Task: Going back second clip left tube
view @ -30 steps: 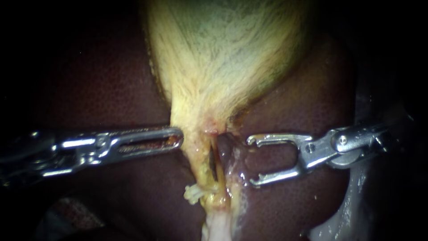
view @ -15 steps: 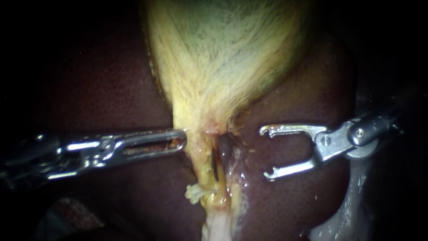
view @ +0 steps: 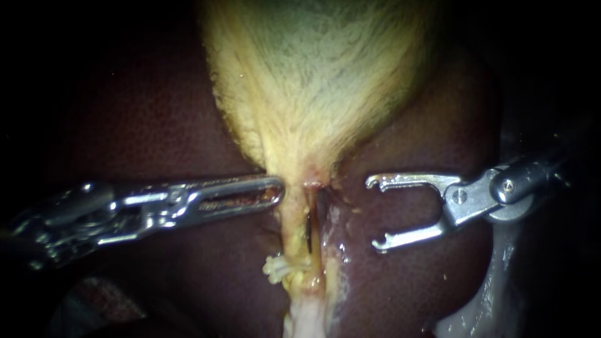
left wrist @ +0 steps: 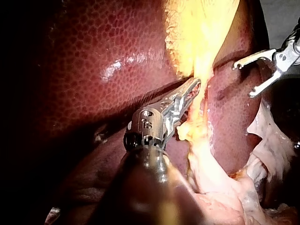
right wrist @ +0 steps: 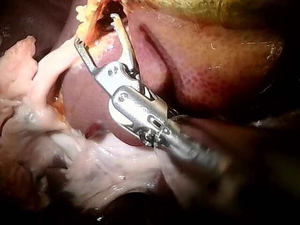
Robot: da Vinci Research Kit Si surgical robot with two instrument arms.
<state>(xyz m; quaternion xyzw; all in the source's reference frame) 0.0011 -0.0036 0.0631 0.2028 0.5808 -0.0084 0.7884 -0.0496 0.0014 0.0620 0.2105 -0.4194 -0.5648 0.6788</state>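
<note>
Left tube (view: 292, 228) located at centre, at 6 o'clock of gallbladder (view: 313, 81) neck, on liver (view: 413, 144).
Right instrument (view: 374, 213) at 3 o'clock of tube, clear of it; pincer spread, empty.
Left instrument (view: 275, 191) at 9 o'clock; pincer pressed together, tip against neck.
Clip not discerned.
Hazards: liver likely scored by hooked tips if retreat path dips; tube strained or torn if left push is increased.

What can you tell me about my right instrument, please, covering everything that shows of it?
The right instrument is bright, polished metal: a shaft entering from the right, a hinged wrist with round pins, and two thin jaws ending in small inward hooks. The jaws stand wide open with nothing between them, pointing toward the pale tube below the gallbladder and clearly apart from it. It lies over the dark red liver; whether it touches the liver cannot be told.
</note>
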